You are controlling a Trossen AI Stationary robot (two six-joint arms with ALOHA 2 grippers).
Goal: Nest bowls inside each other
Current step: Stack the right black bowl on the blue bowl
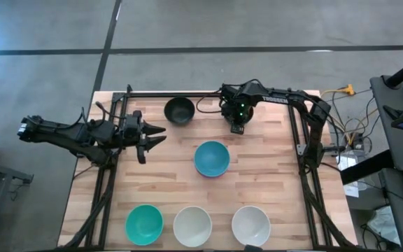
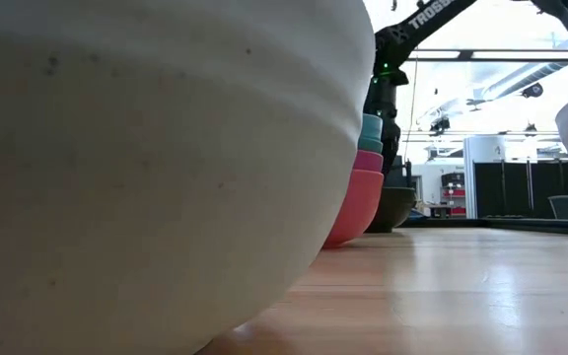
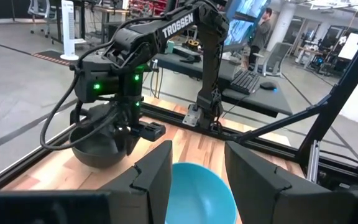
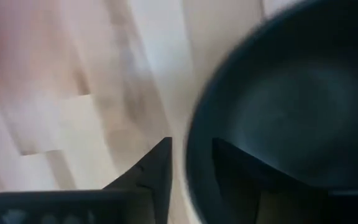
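Observation:
A blue bowl (image 1: 211, 159) tops a stack at mid-table; in the low view the stack (image 2: 361, 187) shows teal, magenta and red bowls under it. One black bowl (image 1: 179, 110) rests on its base at the far side. A second black bowl (image 3: 95, 146) sits under my right arm, which hides it in the high view. My right gripper (image 1: 235, 115) points down at this bowl's rim (image 4: 197, 162) and is open, with one finger inside and one outside. My left gripper (image 1: 152, 134) is open and empty, left of the stack.
A teal bowl (image 1: 144, 224) and two white bowls (image 1: 192, 226) (image 1: 251, 225) stand in a row along the near edge. One white bowl (image 2: 146, 148) fills most of the low view. Black frame rails (image 1: 299, 140) run along the table's sides.

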